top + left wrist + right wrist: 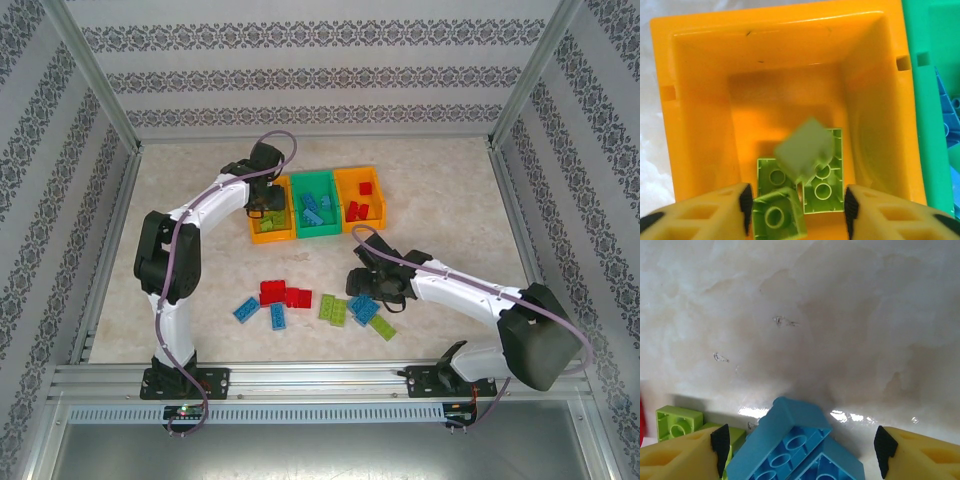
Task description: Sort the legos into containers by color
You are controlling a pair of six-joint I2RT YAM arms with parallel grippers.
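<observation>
Three containers stand in a row: a left orange bin (271, 222), a green bin (315, 205) holding blue legos, and a right orange bin (360, 197) holding red ones. My left gripper (262, 198) hangs over the left orange bin (700, 100), open (797, 210). A blurred lime lego (803, 150) is loose in the air below it, above other lime legos (822, 185) on the bin floor. My right gripper (364, 292) is low over the table, open (802, 445), its fingers either side of two blue legos (790, 440) without touching them.
Loose legos lie on the table in front of the bins: red (282, 294), blue (246, 309), lime (333, 308) and another lime (381, 327). A lime lego (677, 422) sits just left of my right gripper's left finger. Metal frame rails border the table.
</observation>
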